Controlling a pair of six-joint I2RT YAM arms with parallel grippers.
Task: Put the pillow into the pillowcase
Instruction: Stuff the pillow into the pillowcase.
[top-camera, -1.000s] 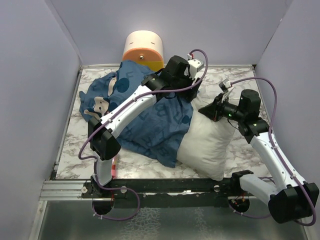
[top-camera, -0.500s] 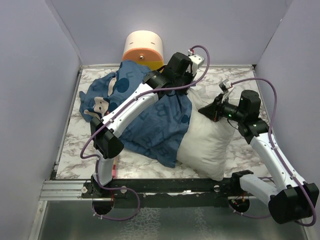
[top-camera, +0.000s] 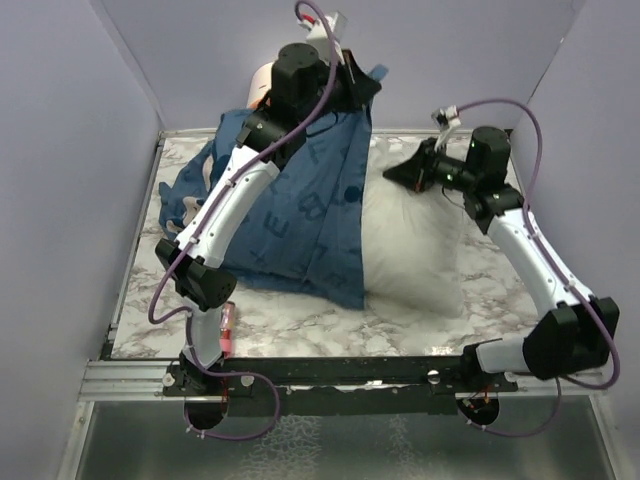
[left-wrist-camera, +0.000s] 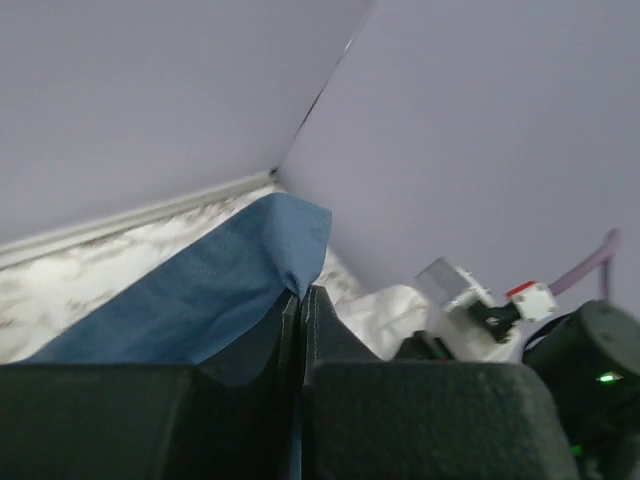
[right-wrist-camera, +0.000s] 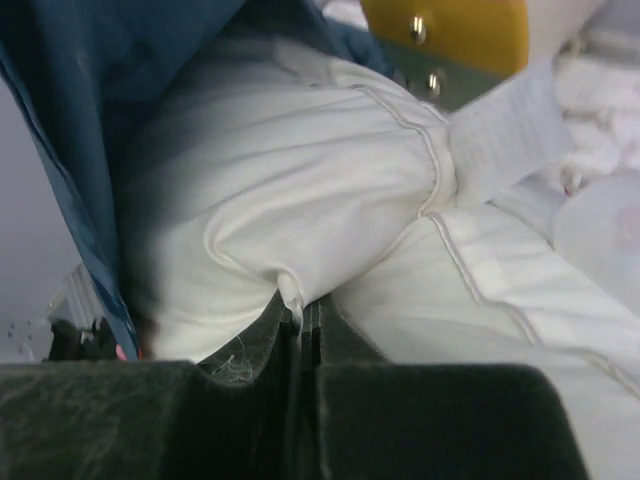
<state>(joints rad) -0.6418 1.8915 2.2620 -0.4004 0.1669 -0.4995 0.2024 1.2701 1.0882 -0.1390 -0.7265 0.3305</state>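
the pillowcase is soft matt blue cloth, printed. the pillow is smooth white woven fabric with stitched seams and a papery label. the table has a marble-patterned, faintly glossy top.

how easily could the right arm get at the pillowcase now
Probably not yet: the right fingers are shut on a pillow corner, so they'd have to let go first. Otherwise the way looks free: the pillowcase hangs beside them, held up by the left fingers.
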